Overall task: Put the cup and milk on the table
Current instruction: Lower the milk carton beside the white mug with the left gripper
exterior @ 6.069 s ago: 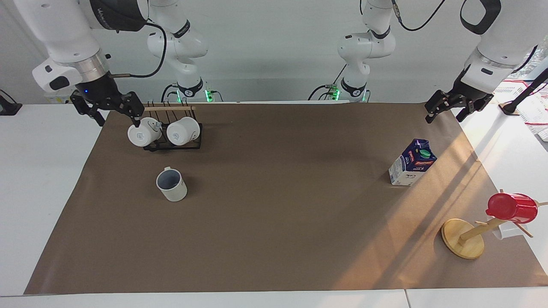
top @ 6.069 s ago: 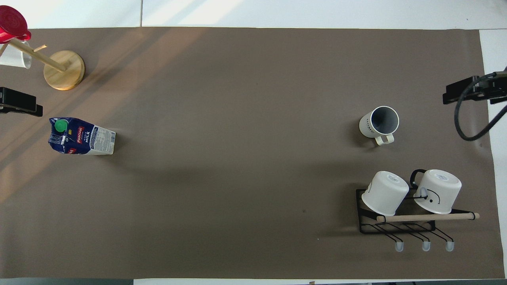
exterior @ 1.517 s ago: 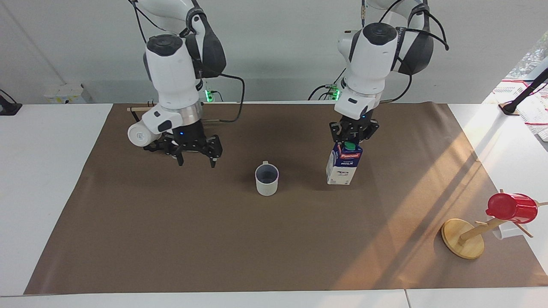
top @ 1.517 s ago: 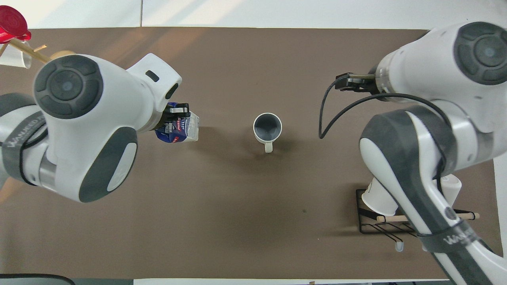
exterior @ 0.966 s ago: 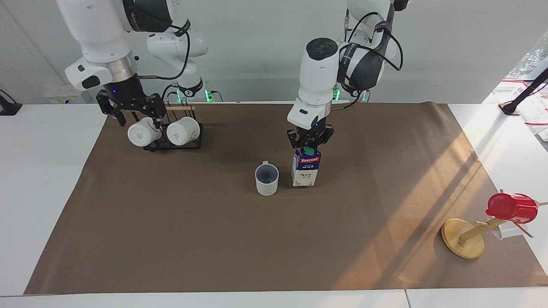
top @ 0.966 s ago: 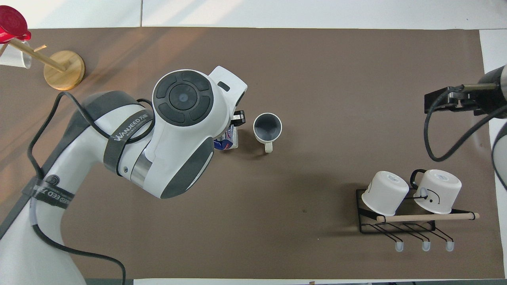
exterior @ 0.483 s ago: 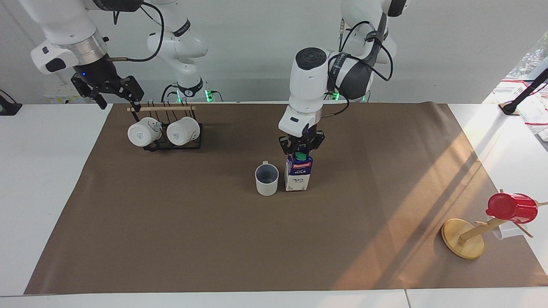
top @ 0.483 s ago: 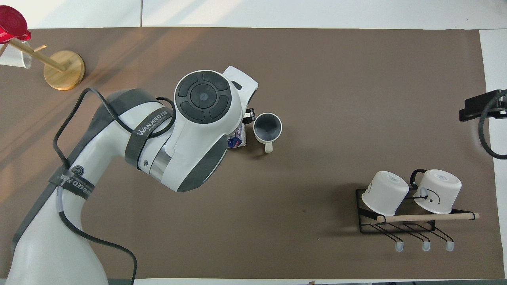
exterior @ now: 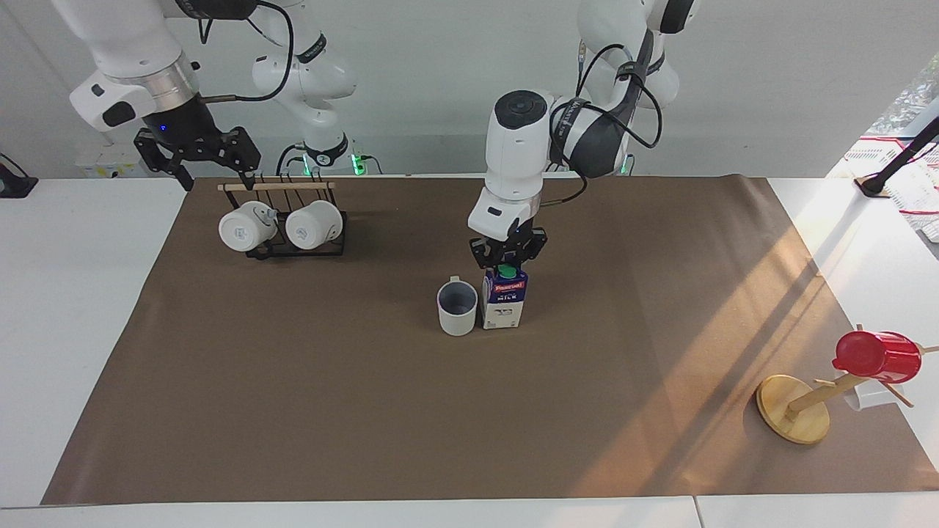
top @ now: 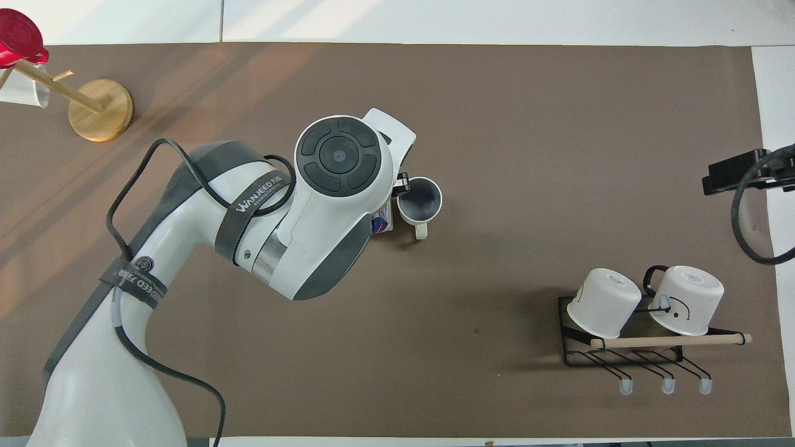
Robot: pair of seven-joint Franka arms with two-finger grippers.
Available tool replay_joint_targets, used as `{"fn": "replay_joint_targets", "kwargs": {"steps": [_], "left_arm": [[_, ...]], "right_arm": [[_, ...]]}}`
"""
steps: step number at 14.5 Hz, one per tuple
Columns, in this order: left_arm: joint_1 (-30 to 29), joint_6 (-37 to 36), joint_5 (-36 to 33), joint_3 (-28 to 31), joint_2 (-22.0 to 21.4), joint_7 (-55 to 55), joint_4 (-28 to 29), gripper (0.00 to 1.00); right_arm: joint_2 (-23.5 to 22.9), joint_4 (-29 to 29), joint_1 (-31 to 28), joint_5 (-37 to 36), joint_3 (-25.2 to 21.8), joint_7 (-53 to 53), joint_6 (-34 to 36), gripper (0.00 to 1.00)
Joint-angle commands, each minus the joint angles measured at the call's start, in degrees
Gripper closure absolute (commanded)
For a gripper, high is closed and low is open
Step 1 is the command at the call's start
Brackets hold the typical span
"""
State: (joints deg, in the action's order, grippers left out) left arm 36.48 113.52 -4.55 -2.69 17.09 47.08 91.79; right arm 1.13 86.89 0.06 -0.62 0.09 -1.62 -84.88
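The cup (exterior: 457,308), off-white with a grey-blue inside, stands upright mid-table on the brown paper of the table (exterior: 293,418); it also shows in the overhead view (top: 420,202), its handle toward the robots. The milk (exterior: 504,299) stands upright right beside the cup, toward the left arm's end. My left gripper (exterior: 508,258) is shut on the carton's top, by the green cap. In the overhead view my left arm hides most of the milk (top: 380,223). My right gripper (exterior: 196,158) is open and empty, raised over the table's edge by the mug rack.
A black wire rack (exterior: 293,246) holds two white mugs (exterior: 238,229) at the right arm's end, near the robots. A wooden mug tree (exterior: 796,411) with a red cup (exterior: 877,356) stands at the left arm's end, far from the robots.
My left gripper has carried the milk toward the right arm's end until it stands close beside the cup. My right gripper has shifted slightly above the rack.
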Motion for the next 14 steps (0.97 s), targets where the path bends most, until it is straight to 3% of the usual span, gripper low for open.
{"fn": "replay_joint_targets", "kwargs": {"steps": [1,14], "left_arm": [[1.13,0.91,-1.6,1.02,0.84,1.26,-1.26,1.0],[0.78,0.21,-4.06,1.02,0.67,1.08,-0.03,1.0]], "right_arm": [[-0.34,-0.67,-0.23,-1.14,0.17,-2.68,0.68,0.0],[0.45,0.64,-0.32,-1.23,0.17,-2.24,0.86,0.0]]}}
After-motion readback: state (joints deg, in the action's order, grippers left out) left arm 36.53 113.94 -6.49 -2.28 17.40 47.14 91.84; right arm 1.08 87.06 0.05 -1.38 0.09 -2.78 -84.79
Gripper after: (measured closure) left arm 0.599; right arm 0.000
